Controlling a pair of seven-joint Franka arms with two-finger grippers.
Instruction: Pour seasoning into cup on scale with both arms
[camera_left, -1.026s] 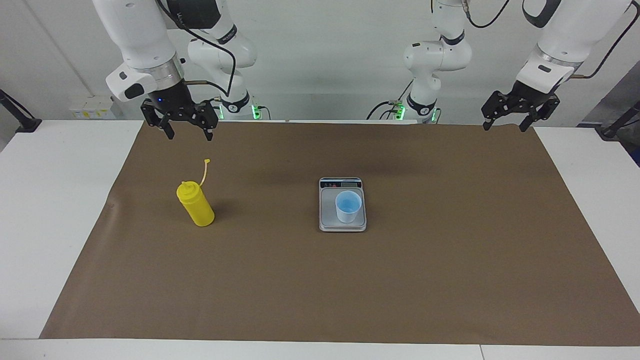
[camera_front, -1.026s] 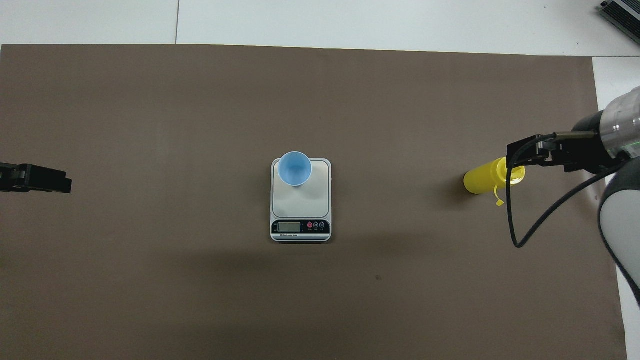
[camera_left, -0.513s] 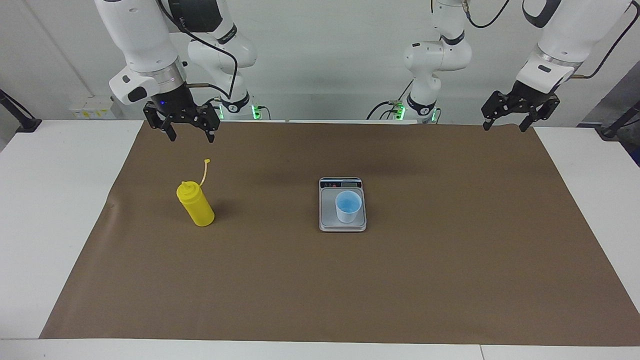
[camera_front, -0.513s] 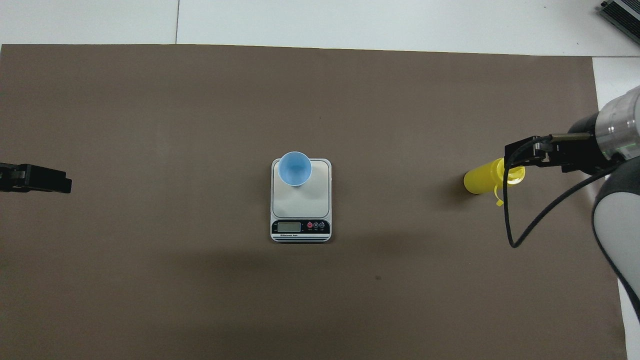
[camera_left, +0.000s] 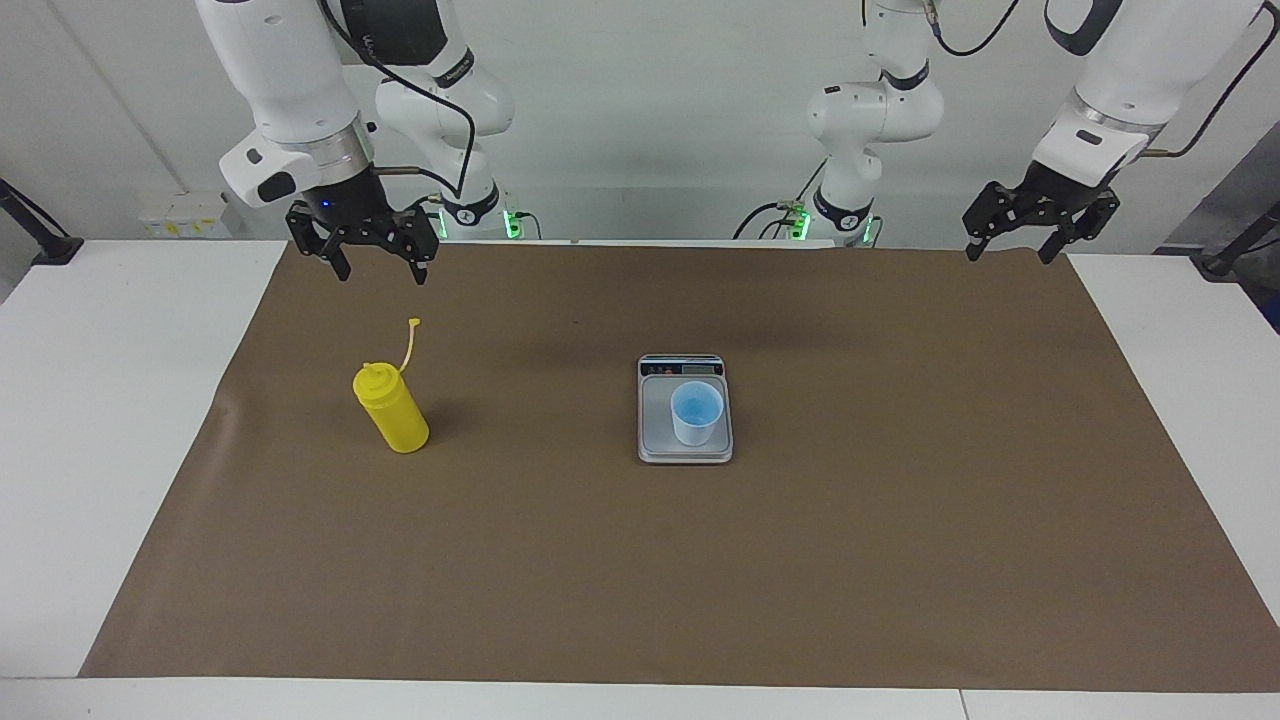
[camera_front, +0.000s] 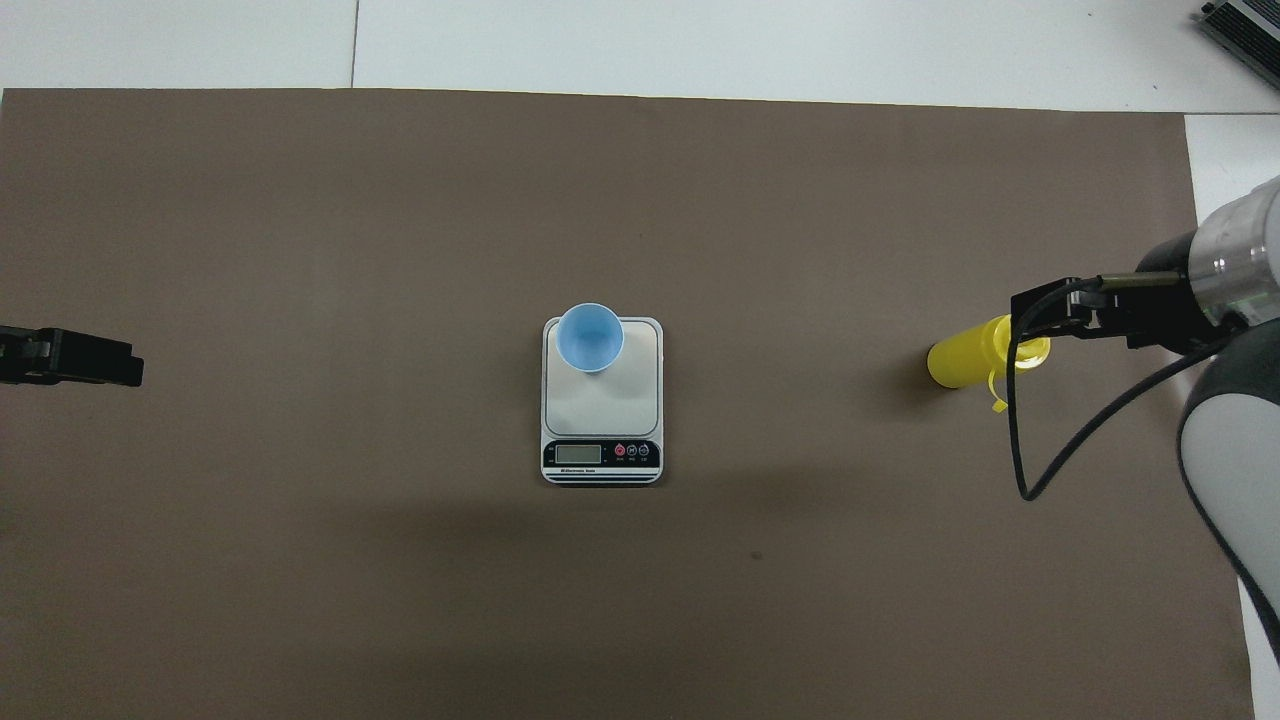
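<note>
Seasoning (camera_left: 391, 408) upright, bare mat around; right tool (camera_left: 381, 269) above, left tool (camera_left: 1010, 251) both released.

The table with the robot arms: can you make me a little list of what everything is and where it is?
bottle: yellow seasoning bottle upright on the brown mat, toward the right arm's end
cup: blue cup standing on the scale
scale: mid-mat, display edge nearer the robots
right gripper: open, raised above the mat near the bottle, holding nothing
left gripper: open, waiting at its own end
</note>
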